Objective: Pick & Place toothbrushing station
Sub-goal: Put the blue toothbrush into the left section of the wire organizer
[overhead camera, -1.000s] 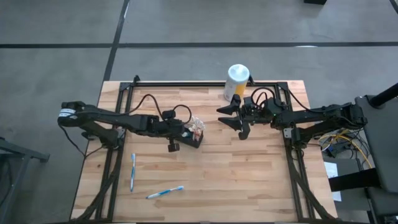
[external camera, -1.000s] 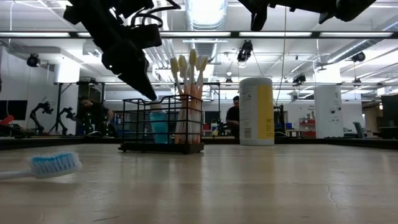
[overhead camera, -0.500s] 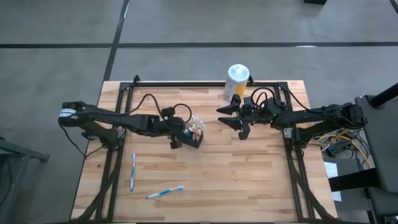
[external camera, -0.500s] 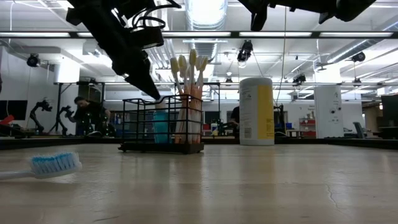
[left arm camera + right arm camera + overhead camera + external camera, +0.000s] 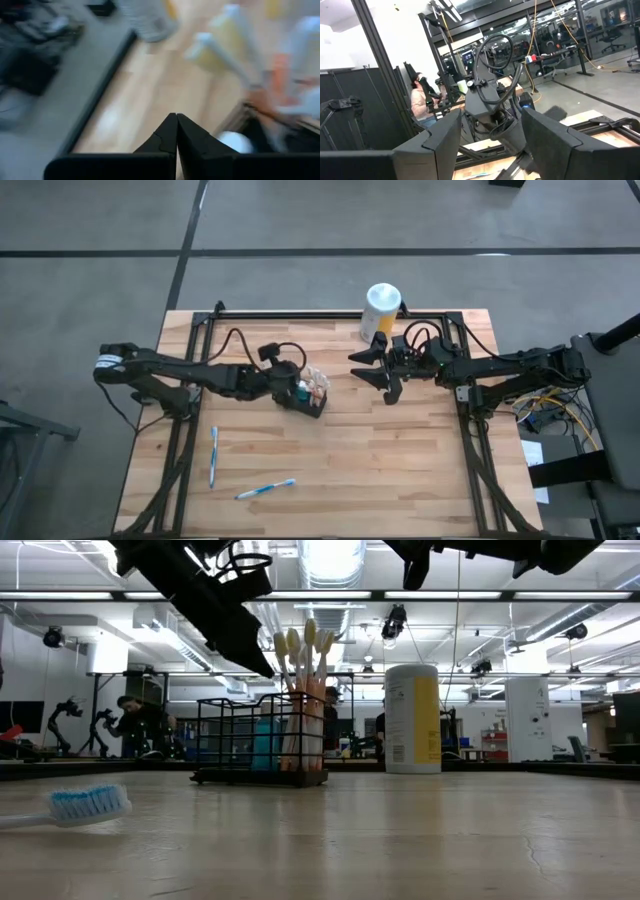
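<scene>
The toothbrushing station, a small black wire basket (image 5: 312, 394) (image 5: 260, 740), stands on its base left of the table's middle. Several pale toothbrushes (image 5: 302, 660) stand upright in it beside a blue item (image 5: 262, 743). My left gripper (image 5: 291, 386) (image 5: 264, 668) (image 5: 176, 126) is shut and slants down, its tips just above the basket's left rim, next to the brush stems. My right gripper (image 5: 374, 372) (image 5: 489, 145) hangs open high over the table's middle, right of the basket, with nothing between its fingers. My left gripper's shut fingertips (image 5: 262, 664) stand right beside the toothbrush stems above the basket's rim. I cannot tell whether they touch the stems.
Two blue-and-white toothbrushes lie flat on the near left of the table, one (image 5: 213, 456) lengthwise and one (image 5: 266, 489) (image 5: 88, 803) slanting. A white-topped canister with a yellow label (image 5: 381, 310) (image 5: 413, 718) stands at the far edge. People show in the room beyond.
My left gripper, shut throughout, has swung toward the table's far edge. Its tips have tipped upward and risen from the basket's left wall to above its rim. The basket and the right arm have kept still.
</scene>
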Tool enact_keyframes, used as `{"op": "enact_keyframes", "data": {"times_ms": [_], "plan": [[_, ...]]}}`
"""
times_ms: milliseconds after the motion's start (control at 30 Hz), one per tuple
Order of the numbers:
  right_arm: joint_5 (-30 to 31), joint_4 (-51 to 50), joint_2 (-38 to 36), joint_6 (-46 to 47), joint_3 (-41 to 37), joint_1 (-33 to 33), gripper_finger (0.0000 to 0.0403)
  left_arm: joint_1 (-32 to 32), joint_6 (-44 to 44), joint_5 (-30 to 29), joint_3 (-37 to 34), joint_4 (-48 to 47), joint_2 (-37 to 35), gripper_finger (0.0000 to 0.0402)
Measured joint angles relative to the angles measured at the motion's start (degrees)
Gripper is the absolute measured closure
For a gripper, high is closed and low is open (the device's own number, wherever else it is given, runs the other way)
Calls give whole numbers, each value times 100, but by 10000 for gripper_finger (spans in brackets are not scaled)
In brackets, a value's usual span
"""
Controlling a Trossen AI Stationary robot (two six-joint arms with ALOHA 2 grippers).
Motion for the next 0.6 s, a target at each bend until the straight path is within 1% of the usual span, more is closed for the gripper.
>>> {"op": "enact_keyframes", "data": {"times_ms": [133,233,367,500,600], "plan": [[0,1,0,0,0,-1,199,0,64,-916,88,-17,-67,395],[0,0,0,3,0,0,200,0,411,-1336,337,3,-154,390],[-4,0,0,22,0,0,199,0,1003,-1434,859,7,-284,388],[-15,0,0,17,0,0,200,-6,1205,-1447,1547,4,-384,392],[-13,-112,0,19,0,0,199,-40,1296,-1321,2166,-59,-420,394]]}}
